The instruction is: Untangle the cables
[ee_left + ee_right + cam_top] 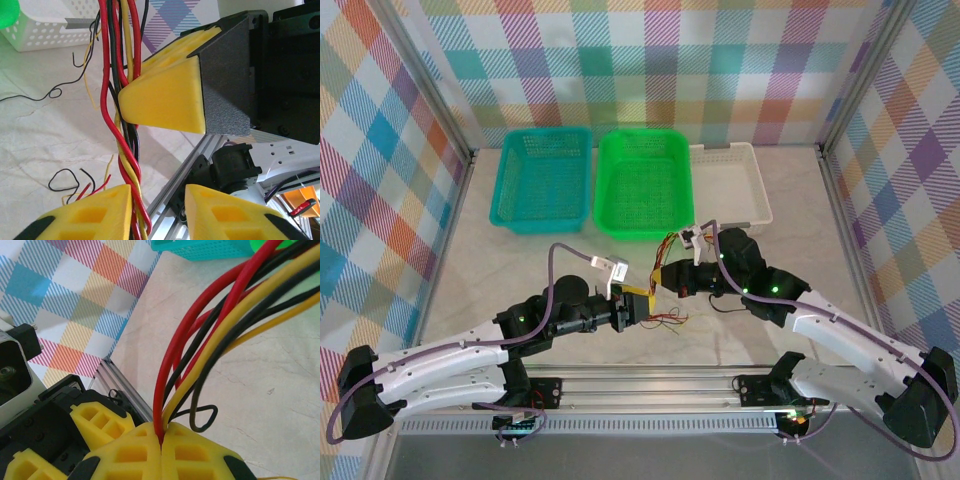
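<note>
The cables [125, 150] are thin red, yellow and black wires twisted into one bundle. In the left wrist view they run down past the inner face of one yellow finger [95, 215] of my left gripper [159, 200], whose jaws stand apart and open. My right gripper [162, 437] is shut on the cables [200, 360], which fan upward from its closed yellow pads. From above, the left gripper [638, 305] and the right gripper [665, 278] meet mid-table with the cables [668, 250] between them. Loose wire ends [665, 320] lie on the table.
A teal basket [542, 178], a green basket [643, 182] and a white basket [730, 185] stand in a row at the back. A loose black wire [30, 95] curls on the marbled tabletop. The aluminium rail [650, 385] runs along the near edge.
</note>
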Robot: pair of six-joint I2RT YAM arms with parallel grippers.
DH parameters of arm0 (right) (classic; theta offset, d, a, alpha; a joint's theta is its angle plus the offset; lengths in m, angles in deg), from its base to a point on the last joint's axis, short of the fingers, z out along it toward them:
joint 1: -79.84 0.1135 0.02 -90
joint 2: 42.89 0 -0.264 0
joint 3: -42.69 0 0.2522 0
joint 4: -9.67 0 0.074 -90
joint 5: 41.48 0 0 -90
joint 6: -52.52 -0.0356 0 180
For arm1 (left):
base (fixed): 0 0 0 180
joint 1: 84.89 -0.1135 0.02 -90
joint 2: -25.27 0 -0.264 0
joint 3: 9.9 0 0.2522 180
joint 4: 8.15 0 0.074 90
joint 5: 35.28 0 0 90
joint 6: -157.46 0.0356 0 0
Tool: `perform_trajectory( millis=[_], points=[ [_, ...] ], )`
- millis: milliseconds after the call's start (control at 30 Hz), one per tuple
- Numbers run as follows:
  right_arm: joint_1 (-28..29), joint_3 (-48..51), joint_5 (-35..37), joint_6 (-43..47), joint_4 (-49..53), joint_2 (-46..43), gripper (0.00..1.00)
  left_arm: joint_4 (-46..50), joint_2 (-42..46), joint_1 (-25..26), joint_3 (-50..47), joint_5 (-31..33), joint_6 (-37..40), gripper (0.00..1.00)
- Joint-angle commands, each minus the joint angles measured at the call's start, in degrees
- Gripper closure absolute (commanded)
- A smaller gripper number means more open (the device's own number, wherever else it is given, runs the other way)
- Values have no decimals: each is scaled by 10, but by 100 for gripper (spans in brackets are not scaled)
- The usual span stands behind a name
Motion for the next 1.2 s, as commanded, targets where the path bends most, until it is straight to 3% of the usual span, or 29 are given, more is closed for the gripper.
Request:
perform_trajectory(
  millis=[0,67,300,533,867,1167],
  points=[
    [-2,-7,-19,-9,-31,-3,100,-33,-9,1,1,-14,-3,73],
    [-2,-8,-20,-11,-32,-4,100,-31,-16,1,2,-13,-3,79],
    [-2,-10,-21,-11,-27,-5,100,-4,-31,1,14,-3,9,80],
    [-2,-10,-20,-13,-24,-7,100,2,-31,1,13,8,11,100],
    [-14,-1,45,15,63,-24,100,53,67,0,-6,88,10,100],
    [-43,21,-11,10,17,-17,100,34,78,-1,-22,90,-11,100]
  ],
)
